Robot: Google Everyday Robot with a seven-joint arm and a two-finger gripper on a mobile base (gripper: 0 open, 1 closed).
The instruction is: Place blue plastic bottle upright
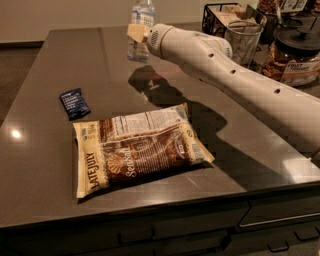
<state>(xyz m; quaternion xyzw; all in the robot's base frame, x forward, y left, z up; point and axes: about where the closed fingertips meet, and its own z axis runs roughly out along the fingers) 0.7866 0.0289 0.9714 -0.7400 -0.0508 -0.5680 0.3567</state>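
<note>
The blue plastic bottle (141, 20) is a small clear bottle with a whitish, pale-blue label. It stands upright at the far side of the dark table (45, 175), its base at or just above the surface. My gripper (138, 33) is at the bottle's middle, shut on it from the right, with a tan finger pad (135, 32) in front of the label. The white arm (235, 80) reaches in from the right. The bottle's cap is cut off by the top edge.
A large Late July chip bag (140, 150) lies flat mid-table. A small dark blue snack packet (75, 103) lies to its left. At the back right stand a wire basket (220, 12), a mesh cup (243, 40) and a black-lidded jar (295, 57).
</note>
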